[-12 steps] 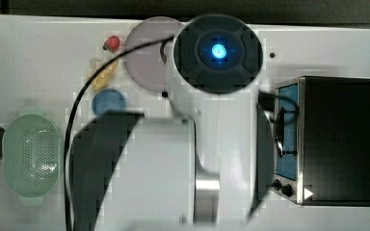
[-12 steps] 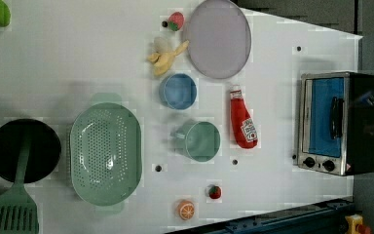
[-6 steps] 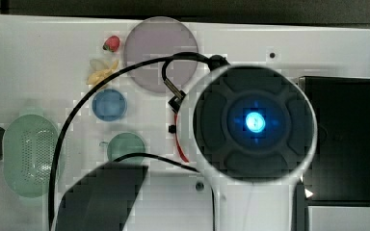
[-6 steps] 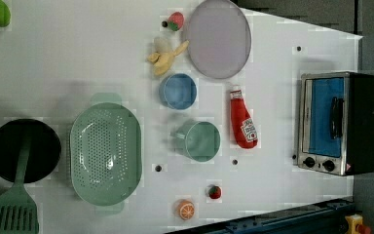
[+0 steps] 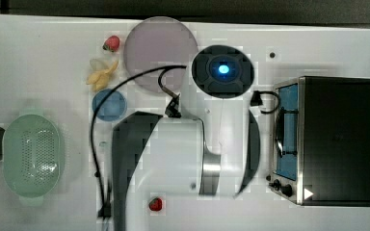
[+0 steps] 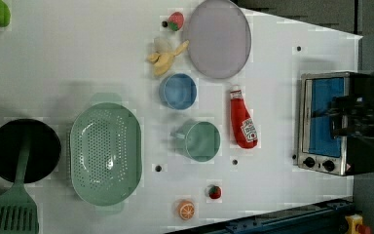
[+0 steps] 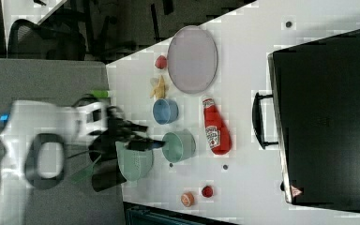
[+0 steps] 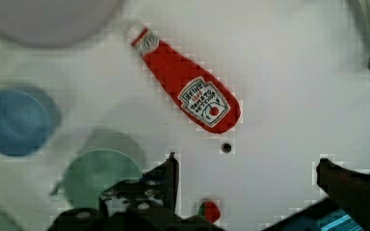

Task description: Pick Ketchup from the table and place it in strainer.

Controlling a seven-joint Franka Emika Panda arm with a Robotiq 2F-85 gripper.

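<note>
The Ketchup (image 6: 243,119) lies flat on the white table between the teal cup (image 6: 199,141) and the toaster oven (image 6: 321,122), its white cap toward the purple plate. In the wrist view the Ketchup (image 8: 188,82) is well clear of my gripper (image 8: 248,175), which is open wide with a small strawberry on the table between its dark fingers (image 8: 171,173). The strainer (image 6: 106,153), pale mint and perforated, sits with nothing inside it at the left view's left, beside a black pan. In the top view the arm (image 5: 183,154) covers the Ketchup, and the strainer (image 5: 31,156) sits at the top view's left.
A blue bowl (image 6: 177,91), a purple plate (image 6: 216,39), a banana (image 6: 165,53), strawberries (image 6: 215,191) and an orange slice (image 6: 186,209) lie around the middle. The black pan (image 6: 24,151) holds a green spatula (image 6: 12,209). The toaster oven (image 5: 335,139) stands at the top view's right.
In the top view the arm's round head swung out over the table's middle, then back toward the purple plate. A dark part of the arm now overlaps the toaster oven in the left view. Nothing on the table moved.
</note>
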